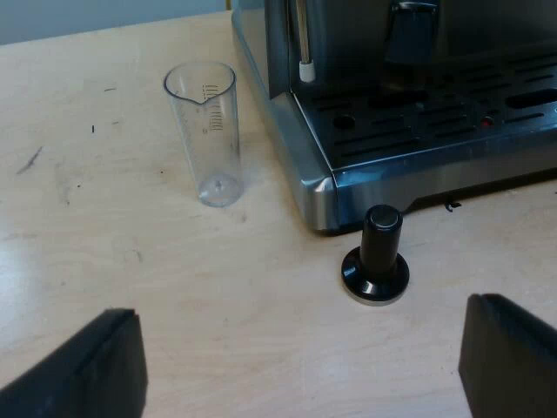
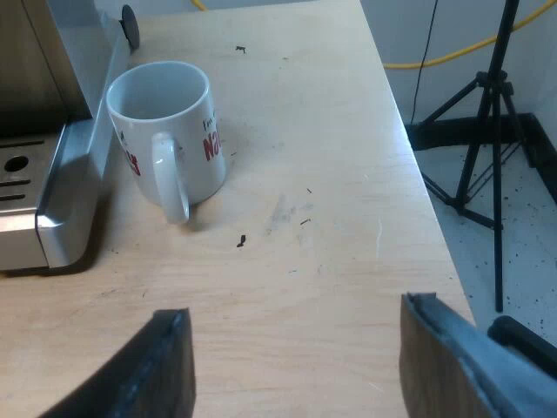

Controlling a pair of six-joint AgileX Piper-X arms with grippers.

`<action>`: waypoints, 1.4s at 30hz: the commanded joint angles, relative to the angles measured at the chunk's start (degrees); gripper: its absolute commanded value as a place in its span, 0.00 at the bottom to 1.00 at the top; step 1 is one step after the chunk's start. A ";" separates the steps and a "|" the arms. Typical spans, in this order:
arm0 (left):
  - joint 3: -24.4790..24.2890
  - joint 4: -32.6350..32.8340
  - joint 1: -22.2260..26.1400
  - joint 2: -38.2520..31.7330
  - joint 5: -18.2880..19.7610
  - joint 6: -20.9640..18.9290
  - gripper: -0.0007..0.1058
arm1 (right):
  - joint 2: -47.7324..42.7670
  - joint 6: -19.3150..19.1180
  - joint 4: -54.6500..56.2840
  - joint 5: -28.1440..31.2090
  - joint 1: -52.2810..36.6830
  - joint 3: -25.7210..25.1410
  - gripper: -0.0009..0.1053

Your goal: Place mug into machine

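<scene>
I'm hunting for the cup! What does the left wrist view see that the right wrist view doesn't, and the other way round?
Left wrist view: a measuring glass standing upright and a tamper with a black knob, both on the table near the espresso machine, at its front corner. The left gripper is open above the table.
Right wrist view: the mug, upright and empty, next to the machine's side, and a tripod on the floor past the table edge. The right gripper is open.
Shared: the espresso machine and the wooden table.

Partly hidden red lettering on the mug (image 2: 198,161), nothing legible
</scene>
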 commanded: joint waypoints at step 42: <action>-18.13 -14.56 -19.56 29.65 12.99 -1.75 0.70 | 26.58 0.14 3.36 -9.97 -0.33 -24.13 0.51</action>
